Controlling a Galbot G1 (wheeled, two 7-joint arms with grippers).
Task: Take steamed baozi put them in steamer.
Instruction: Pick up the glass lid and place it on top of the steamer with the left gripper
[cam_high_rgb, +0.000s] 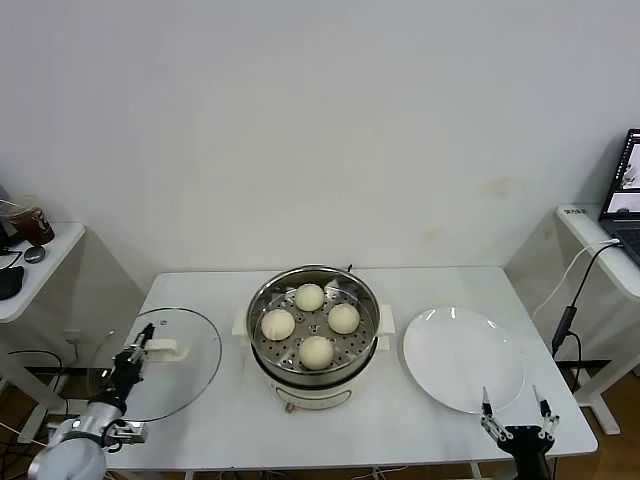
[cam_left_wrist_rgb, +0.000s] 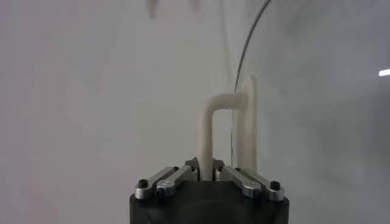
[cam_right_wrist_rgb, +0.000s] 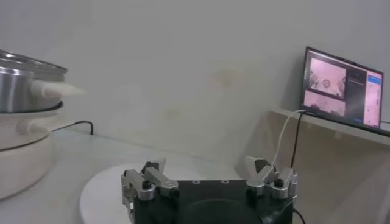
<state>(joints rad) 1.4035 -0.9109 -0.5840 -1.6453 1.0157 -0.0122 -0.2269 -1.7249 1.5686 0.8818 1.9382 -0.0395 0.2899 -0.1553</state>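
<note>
The table (cam_high_rgb: 200, 400) holds the steamer (cam_high_rgb: 315, 385) in the middle. All four buns (cam_high_rgb: 316, 351) already sit inside it on the holey tray, so the moving job looks done. The plate (cam_high_rgb: 463, 358) on the right is bare. What is left may be the glass lid (cam_high_rgb: 185, 350), held up near the table's left edge. The left gripper (cam_left_wrist_rgb: 206, 173) is pinched tight on the lid's white handle (cam_left_wrist_rgb: 210, 131). The right gripper (cam_high_rgb: 518, 415) waits wide open, holding nothing, at the front edge by the plate. There is open room above the steamer.
</note>
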